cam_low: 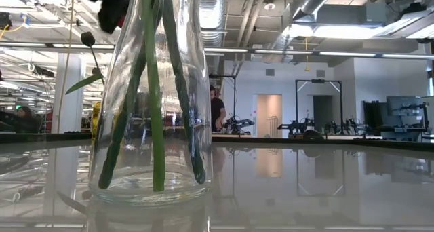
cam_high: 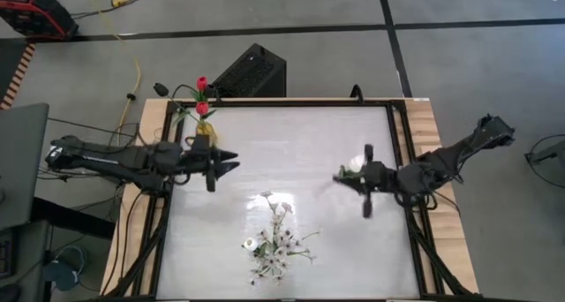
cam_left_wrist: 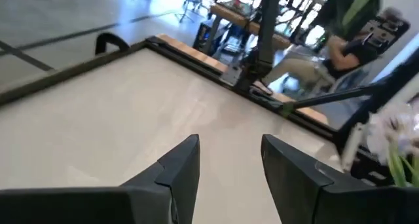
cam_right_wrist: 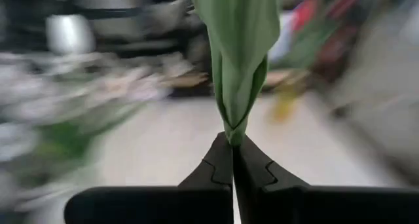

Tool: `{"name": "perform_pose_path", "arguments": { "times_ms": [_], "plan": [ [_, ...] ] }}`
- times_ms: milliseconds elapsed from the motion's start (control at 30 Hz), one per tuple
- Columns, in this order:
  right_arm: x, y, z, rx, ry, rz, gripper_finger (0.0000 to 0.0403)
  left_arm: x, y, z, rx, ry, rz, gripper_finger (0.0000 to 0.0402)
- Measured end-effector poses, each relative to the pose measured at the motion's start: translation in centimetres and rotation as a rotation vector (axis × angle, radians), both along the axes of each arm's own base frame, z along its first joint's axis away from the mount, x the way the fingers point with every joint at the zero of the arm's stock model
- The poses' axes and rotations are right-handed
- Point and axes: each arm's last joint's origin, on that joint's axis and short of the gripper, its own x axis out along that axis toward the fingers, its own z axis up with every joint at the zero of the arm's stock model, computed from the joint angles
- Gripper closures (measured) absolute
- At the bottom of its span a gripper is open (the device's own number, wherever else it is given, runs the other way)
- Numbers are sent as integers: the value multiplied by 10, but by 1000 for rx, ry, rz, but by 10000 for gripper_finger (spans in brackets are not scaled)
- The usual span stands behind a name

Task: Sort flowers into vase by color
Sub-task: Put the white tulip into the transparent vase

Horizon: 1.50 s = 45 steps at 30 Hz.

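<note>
Two grippers worked apart: the right gripper point(cam_right_wrist: 232, 160) pinched shut on a green flower stem point(cam_right_wrist: 239, 67) rising from its fingertips, bloom cut off, while the left gripper point(cam_left_wrist: 230, 160) stood open and empty, red tulips point(cam_high: 202, 94) just behind it, with remaining flowers point(cam_high: 275, 236) between both.

Grey concrete floor point(cam_high: 335, 64) with dark seam lines; yellow cable point(cam_high: 132, 72) trails across it. Black box point(cam_high: 250, 72) just beyond the table's far edge; red equipment point(cam_high: 33, 15) at a far corner. Low view: open workshop, exposed ceiling ducts point(cam_low: 312, 5), strip lights, white wall with doorway point(cam_low: 268, 115), person point(cam_low: 216, 110) standing by benches.
</note>
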Motion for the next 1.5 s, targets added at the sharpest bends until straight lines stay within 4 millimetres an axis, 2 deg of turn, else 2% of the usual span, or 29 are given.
{"name": "perform_pose_path", "arguments": {
  "times_ms": [100, 300, 500, 633, 733, 933, 1133, 1500],
  "plan": [
    [2, 17, -9, 154, 66, 145, 382, -7, -10, -28, -33, -58, -43, 251],
    [21, 72, -32, 201, 87, 307, 376, -13, -24, -71, -39, -173, -136, 251],
    [40, 126, -34, 181, -101, 493, 378, -12, -29, -87, -36, -177, -159, 251],
    [54, 148, -27, 81, -169, 534, 377, -8, -30, -89, -36, -178, -157, 251],
    [71, 153, -24, 1, -146, 472, 378, -6, -30, -89, -38, -191, -153, 251],
    [100, 149, -6, -106, -27, 410, 377, -3, -31, -91, -44, -185, -152, 251],
    [101, 149, 15, -136, 1, 412, 377, -1, -32, -94, -51, -166, -161, 251],
    [108, 141, 17, -149, 1, 388, 377, -1, -32, -94, -25, -165, -168, 251]
  ]
}}
